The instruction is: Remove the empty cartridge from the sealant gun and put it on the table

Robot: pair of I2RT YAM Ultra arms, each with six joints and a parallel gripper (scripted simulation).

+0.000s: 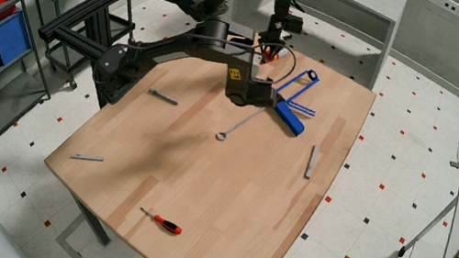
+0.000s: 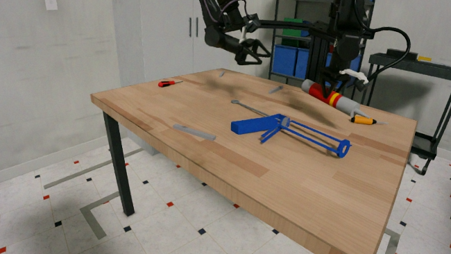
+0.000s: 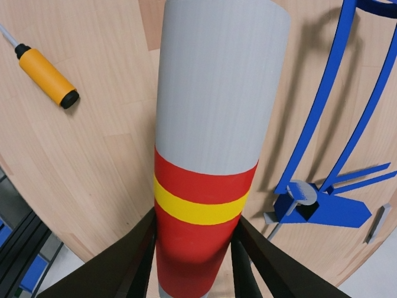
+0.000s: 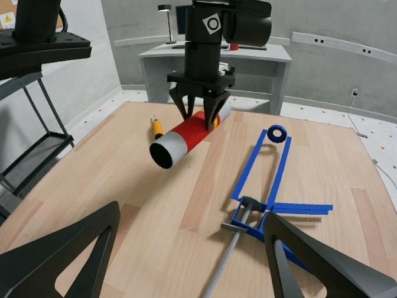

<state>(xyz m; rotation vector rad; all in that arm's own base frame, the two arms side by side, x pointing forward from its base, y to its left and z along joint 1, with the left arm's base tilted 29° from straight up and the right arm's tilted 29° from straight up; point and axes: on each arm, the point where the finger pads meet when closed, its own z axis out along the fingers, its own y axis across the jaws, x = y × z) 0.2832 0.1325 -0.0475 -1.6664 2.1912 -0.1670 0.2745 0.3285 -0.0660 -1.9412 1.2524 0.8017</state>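
Observation:
The grey and red cartridge with a yellow band (image 2: 347,105) (image 3: 221,96) (image 4: 192,129) is out of the gun, held tilted above the table (image 1: 205,187) (image 2: 295,180). My left gripper (image 2: 327,93) (image 3: 195,217) (image 4: 198,126) is shut on it around the red part. The blue sealant gun (image 1: 289,119) (image 2: 254,125) (image 3: 339,208) lies on the table with its cradle empty and its grey rod drawn back; it also shows in the right wrist view (image 4: 279,174). My right gripper (image 2: 264,60) (image 4: 193,216) is open and empty, high above the table behind the gun's rod end.
An orange screwdriver (image 2: 363,120) (image 3: 48,77) (image 4: 158,129) lies near the cartridge. A red screwdriver (image 1: 168,224) (image 2: 167,83) lies at the far end from the cartridge. Grey bars (image 1: 311,161) (image 1: 86,157) (image 1: 163,97) lie around the table.

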